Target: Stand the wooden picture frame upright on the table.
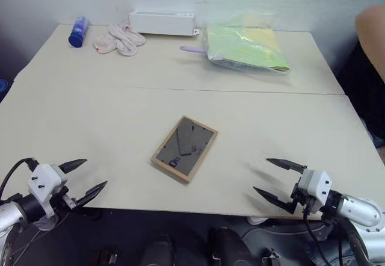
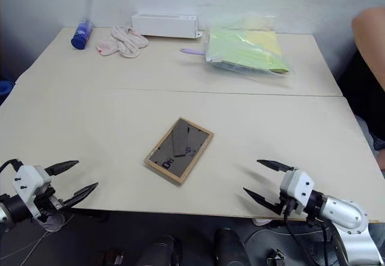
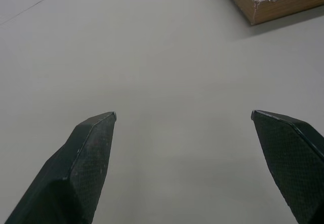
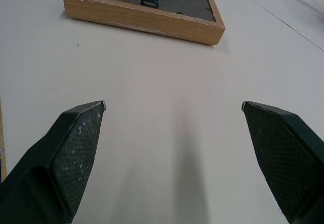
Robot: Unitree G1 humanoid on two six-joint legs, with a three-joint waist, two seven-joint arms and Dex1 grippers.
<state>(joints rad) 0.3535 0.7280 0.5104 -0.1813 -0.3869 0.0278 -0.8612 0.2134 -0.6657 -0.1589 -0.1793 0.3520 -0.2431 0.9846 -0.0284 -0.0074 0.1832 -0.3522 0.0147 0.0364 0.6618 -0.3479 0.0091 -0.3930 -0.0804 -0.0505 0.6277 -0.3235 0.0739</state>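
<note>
Only unreadable markings on frame back (image 1: 184,148)

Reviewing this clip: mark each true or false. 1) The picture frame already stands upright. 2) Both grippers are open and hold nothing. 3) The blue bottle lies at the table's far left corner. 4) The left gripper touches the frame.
1) False: the wooden picture frame lies flat, back panel up, on the table.
2) True: left gripper and right gripper are open, empty.
3) True: the blue bottle lies there.
4) False: it is apart from the frame.
</note>
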